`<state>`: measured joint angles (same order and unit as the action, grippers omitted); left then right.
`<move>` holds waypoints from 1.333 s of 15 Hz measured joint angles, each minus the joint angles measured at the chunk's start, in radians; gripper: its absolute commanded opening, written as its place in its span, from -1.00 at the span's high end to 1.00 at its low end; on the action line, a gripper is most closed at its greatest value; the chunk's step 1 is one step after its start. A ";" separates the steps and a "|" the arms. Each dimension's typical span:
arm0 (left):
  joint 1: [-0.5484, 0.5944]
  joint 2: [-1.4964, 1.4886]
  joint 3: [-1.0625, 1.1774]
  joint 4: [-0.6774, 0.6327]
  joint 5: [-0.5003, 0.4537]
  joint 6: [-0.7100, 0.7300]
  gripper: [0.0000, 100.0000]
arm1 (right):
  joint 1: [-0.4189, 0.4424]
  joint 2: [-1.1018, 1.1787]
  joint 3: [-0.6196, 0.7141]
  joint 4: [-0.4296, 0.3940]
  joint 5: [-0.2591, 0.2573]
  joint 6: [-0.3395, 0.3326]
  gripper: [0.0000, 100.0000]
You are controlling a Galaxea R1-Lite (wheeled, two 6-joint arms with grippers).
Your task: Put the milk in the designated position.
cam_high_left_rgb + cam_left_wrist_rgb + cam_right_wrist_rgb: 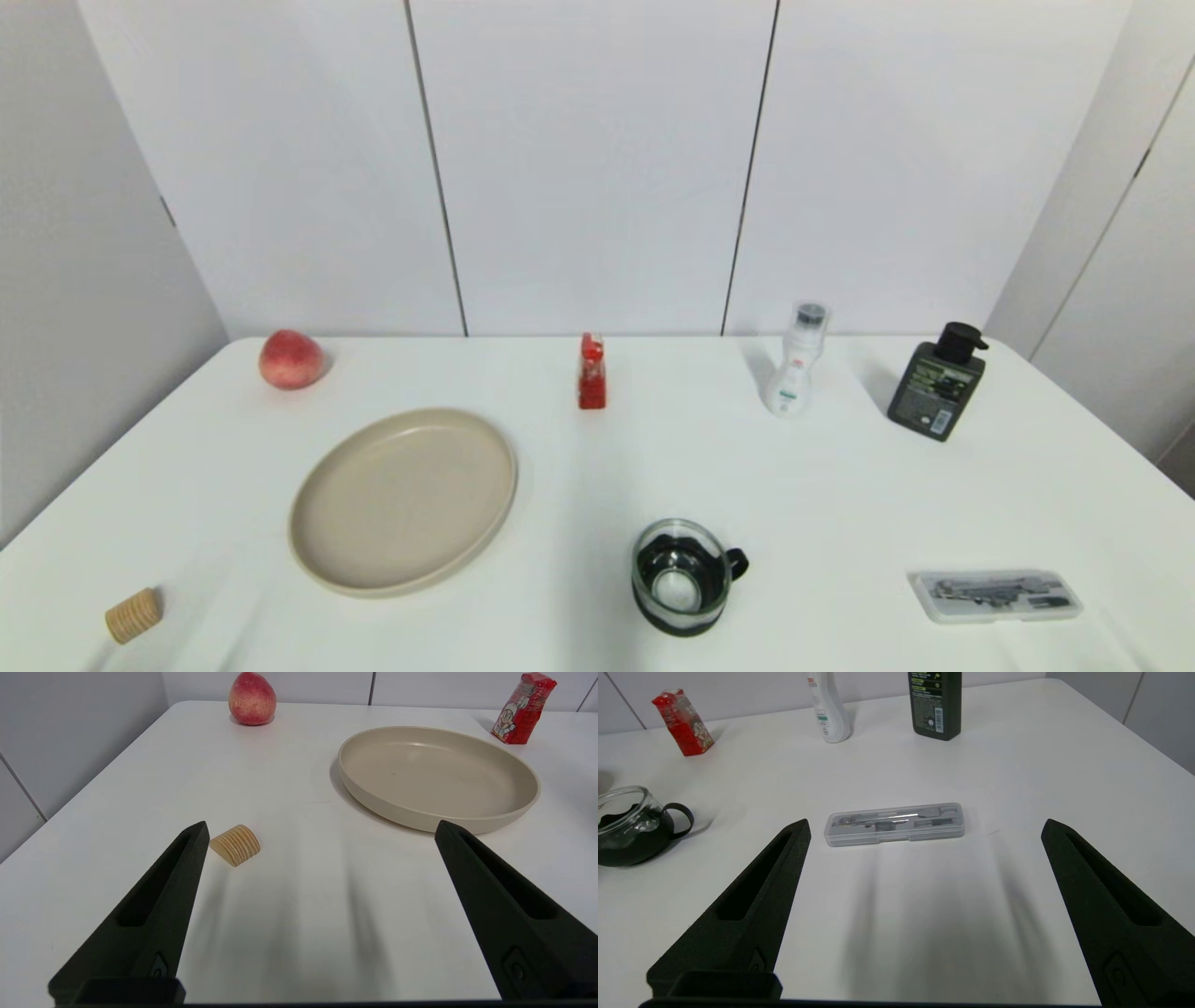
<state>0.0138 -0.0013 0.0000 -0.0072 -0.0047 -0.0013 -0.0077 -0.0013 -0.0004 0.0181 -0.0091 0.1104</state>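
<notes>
Milk carton (591, 371) upright, upper centre of desk (840, 485), untouched. Left jaws (320, 833) spread; right jaws (924, 828) spread, both holding nothing.

The milk (591, 371) is being seen standing upright at the middle of the desk (840, 485), near its far edge. The peach (292, 358) is being found far to the left of it, by the far left corner. The plate (403, 499) is being seen lying nearer than both, between them. A ribbed cylinder (133, 615) is being seen lying on its side at the near left. The bottle (795, 359) is being seen standing right of the milk, with the pump dispenser (938, 383) farther right. The glass mug (681, 577) is being seen sitting near the front, right of the plate, and the flat case (995, 595) is being seen lying well to its right.
</notes>
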 measured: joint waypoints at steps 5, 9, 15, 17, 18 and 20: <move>0.000 0.000 0.000 0.000 0.001 0.000 -1.00 | 0.000 0.000 0.000 0.001 0.000 0.000 -1.00; 0.000 0.000 0.000 0.000 0.001 -0.003 -1.00 | 0.000 0.000 0.000 0.000 0.000 0.000 -1.00; 0.005 0.140 -0.090 -0.017 -0.008 0.040 -1.00 | 0.000 0.000 0.000 0.000 0.000 0.000 -1.00; 0.006 0.294 -0.169 -0.067 -0.045 0.095 -1.00 | 0.000 0.000 0.000 0.000 0.000 0.000 -1.00; 0.006 0.395 -0.220 -0.105 -0.076 0.129 -1.00 | 0.000 0.000 0.000 0.000 0.000 0.000 -1.00; 0.003 0.600 -0.330 -0.167 -0.158 0.203 -1.00 | 0.000 0.000 0.000 0.000 0.000 0.000 -1.00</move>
<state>0.0168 0.5987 -0.3304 -0.1745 -0.1630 0.2019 -0.0077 -0.0013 0.0000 0.0181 -0.0091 0.1100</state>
